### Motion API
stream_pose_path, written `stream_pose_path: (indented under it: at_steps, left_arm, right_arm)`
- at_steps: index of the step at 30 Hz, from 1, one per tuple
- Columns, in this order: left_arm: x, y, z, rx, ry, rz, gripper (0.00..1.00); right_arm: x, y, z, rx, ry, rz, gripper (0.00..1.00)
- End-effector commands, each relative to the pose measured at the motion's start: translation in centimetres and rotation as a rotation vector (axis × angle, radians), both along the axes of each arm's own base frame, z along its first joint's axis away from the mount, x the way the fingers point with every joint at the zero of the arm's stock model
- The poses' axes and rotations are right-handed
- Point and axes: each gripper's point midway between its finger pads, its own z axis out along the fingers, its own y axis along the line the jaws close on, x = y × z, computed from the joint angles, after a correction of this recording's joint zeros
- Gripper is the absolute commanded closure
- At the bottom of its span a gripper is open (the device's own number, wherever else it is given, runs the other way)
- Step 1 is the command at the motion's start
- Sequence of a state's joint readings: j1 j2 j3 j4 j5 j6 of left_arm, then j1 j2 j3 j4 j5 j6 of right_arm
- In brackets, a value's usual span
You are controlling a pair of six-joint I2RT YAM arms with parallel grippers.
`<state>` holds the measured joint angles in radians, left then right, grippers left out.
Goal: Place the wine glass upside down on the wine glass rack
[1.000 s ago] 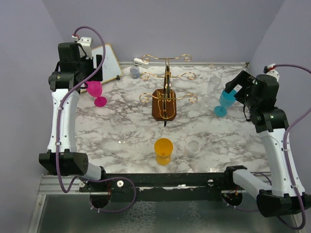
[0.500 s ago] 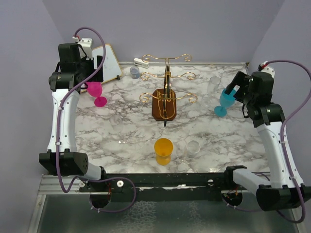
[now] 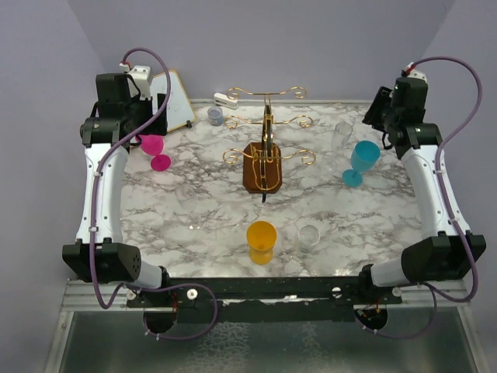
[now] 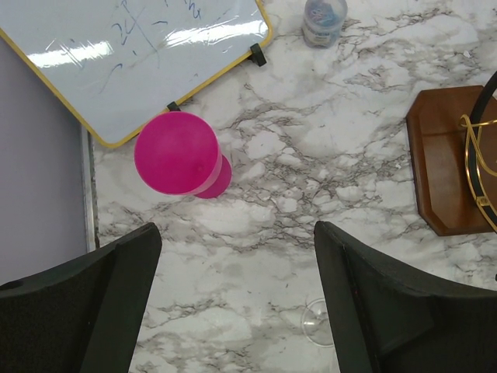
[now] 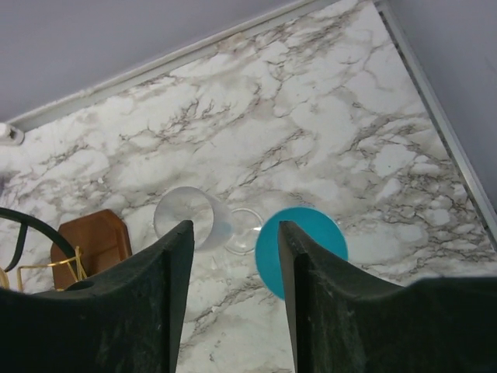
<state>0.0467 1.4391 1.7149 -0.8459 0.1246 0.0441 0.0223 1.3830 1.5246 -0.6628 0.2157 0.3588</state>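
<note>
The gold wire wine glass rack (image 3: 265, 148) stands on its dark wooden base (image 4: 446, 159) at the table's middle back, with nothing hanging on it. A pink wine glass (image 3: 153, 149) stands upright at the left, seen from above in the left wrist view (image 4: 177, 152). My left gripper (image 3: 138, 124) (image 4: 237, 295) hovers over it, open and empty. A blue wine glass (image 3: 361, 161) (image 5: 307, 245) stands upright at the right, next to a clear wine glass (image 3: 342, 134) (image 5: 190, 217). My right gripper (image 3: 378, 109) (image 5: 233, 233) is raised above and behind them, jaws apart with nothing between.
An orange cup (image 3: 261, 241) and a clear cup (image 3: 309, 237) stand near the front. A whiteboard (image 3: 175, 97) (image 4: 132, 47), a small grey cup (image 3: 215, 115) (image 4: 324, 19) and a white clip (image 3: 226, 99) are at the back left. A clear glass foot (image 4: 317, 322) lies by my left fingers.
The right arm has moved back, away from the blue glass, and its jaws have narrowed. The blue glass stays standing on the table. The left arm has hardly moved.
</note>
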Motion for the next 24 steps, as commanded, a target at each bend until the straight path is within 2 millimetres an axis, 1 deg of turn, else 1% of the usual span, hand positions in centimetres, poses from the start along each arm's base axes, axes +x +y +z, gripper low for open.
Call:
stream_pose_path:
  at_steps: [1, 5, 8, 10, 15, 21, 24]
  left_arm:
    - [-0.6, 0.4, 1.7, 0.016, -0.057, 0.007, 0.17]
    - [-0.9, 0.5, 1.4, 0.021, -0.052, 0.013, 0.17]
    - [-1.1, 0.6, 1.3, 0.026, -0.051, 0.017, 0.17]
    - [-1.2, 0.6, 1.1, 0.025, -0.046, 0.017, 0.17]
    - [-1.6, 0.6, 0.5, 0.025, -0.034, 0.017, 0.17]
    - [-1.7, 0.6, 0.0, 0.024, -0.022, 0.017, 0.17]
    - [-1.7, 0.6, 0.1, 0.024, -0.024, 0.017, 0.17]
  right_arm:
    - [2.8, 1.6, -0.7, -0.010, 0.001, 0.122, 0.54]
    - [4.1, 2.0, -3.0, -0.003, 0.043, 0.143, 0.56]
    - [4.8, 2.3, -4.1, 0.006, 0.065, 0.158, 0.57]
    - [5.0, 2.4, -4.6, 0.010, 0.065, 0.165, 0.58]
    - [5.3, 2.8, -7.1, 0.017, 0.117, 0.188, 0.57]
    - [5.7, 3.2, -8.7, 0.034, 0.147, 0.206, 0.56]
    - [5.9, 3.4, -9.3, 0.039, 0.161, 0.213, 0.56]
